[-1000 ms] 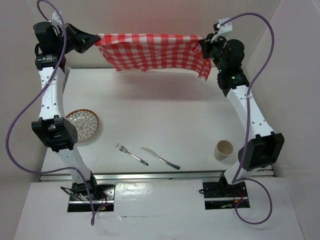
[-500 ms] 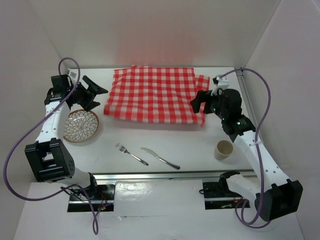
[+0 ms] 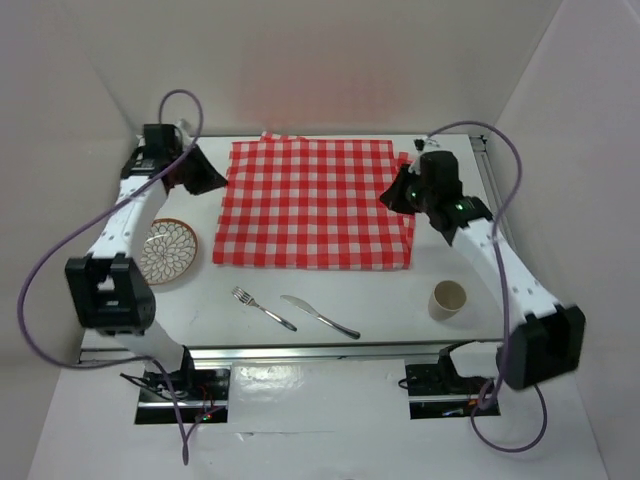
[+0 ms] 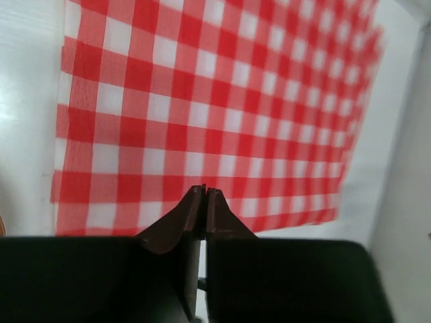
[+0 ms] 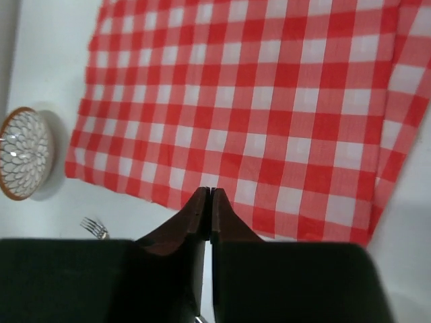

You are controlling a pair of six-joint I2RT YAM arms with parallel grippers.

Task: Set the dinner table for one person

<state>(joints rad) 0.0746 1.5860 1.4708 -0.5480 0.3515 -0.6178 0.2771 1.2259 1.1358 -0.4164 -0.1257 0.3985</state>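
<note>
The red-and-white checked cloth (image 3: pixel 315 205) lies spread flat on the back half of the white dinner table (image 3: pixel 390 300). It also fills the left wrist view (image 4: pixel 215 101) and the right wrist view (image 5: pixel 269 101). My left gripper (image 3: pixel 212 183) is shut and empty, just off the cloth's left edge; in its wrist view (image 4: pixel 205 192) the jaws meet with nothing between them. My right gripper (image 3: pixel 390 197) is shut and empty, above the cloth's right edge; it shows the same in its wrist view (image 5: pixel 207 192).
A patterned plate (image 3: pixel 165 250) sits at the left, also in the right wrist view (image 5: pixel 23 153). A fork (image 3: pixel 262 307) and a knife (image 3: pixel 320 316) lie near the front. A paper cup (image 3: pixel 449 298) stands at the front right. A silver rail (image 3: pixel 320 350) runs along the near edge.
The cloth, held stretched in the air at the back, has come down and now lies flat on the table. Both grippers have let it go and are now lower.
</note>
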